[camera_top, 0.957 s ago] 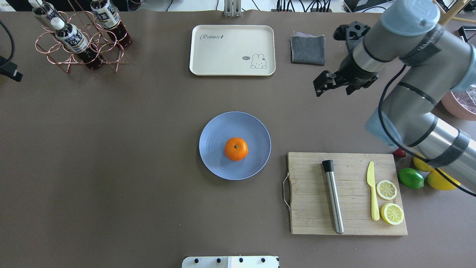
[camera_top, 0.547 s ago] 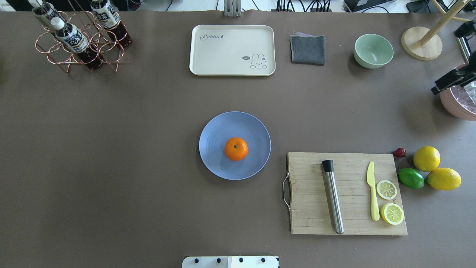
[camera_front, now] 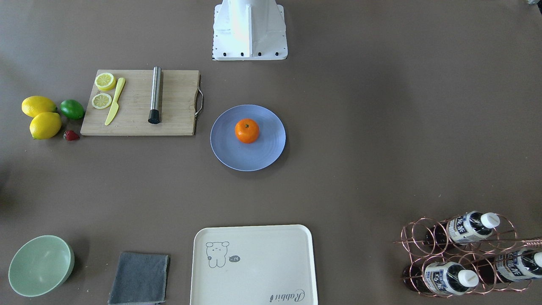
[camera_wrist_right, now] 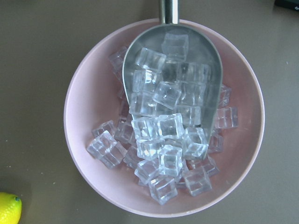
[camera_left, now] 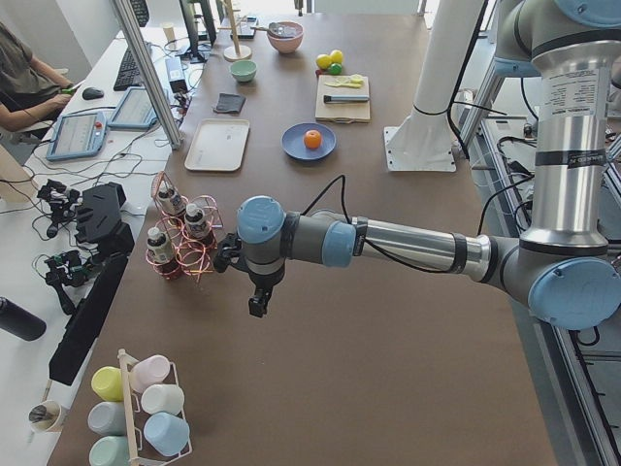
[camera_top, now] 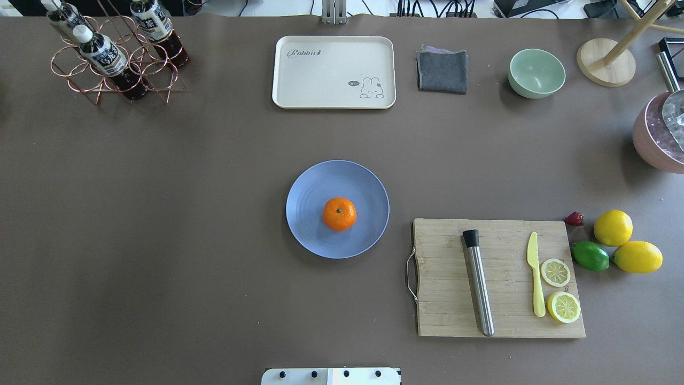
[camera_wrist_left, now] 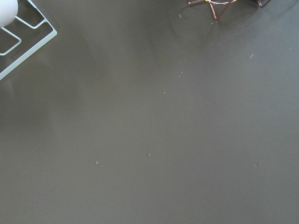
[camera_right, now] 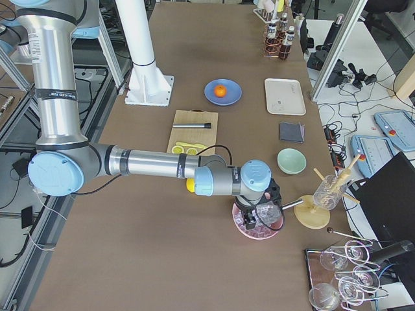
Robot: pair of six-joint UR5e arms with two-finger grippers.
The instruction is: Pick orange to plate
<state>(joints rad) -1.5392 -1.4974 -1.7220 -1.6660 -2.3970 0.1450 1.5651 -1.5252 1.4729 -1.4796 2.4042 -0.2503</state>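
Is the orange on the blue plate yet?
On it: the orange rests near the middle of the plate, with blue rim showing all around.

The table (camera_top: 160,214) wears a matt brown covering, smooth, with a few pale specks. The plate (camera_top: 315,187) looks matt, with faint concentric rings; the orange (camera_top: 339,214) has a finely dimpled skin with a soft sheen. The cutting board (camera_top: 443,278) is pale grained wood with a thin metal wire handle (camera_top: 410,272); the cylinder (camera_top: 479,289) is brushed steel with a black tip, the knife (camera_top: 536,278) smooth yellow plastic. The grey cloth (camera_top: 442,71) looks soft and napped. The wire rack (camera_top: 144,56) shines copper. In the matt pink bowl (camera_wrist_right: 93,107), a polished metal scoop (camera_wrist_right: 210,53) holds clear, glossy ice cubes (camera_wrist_right: 159,135).
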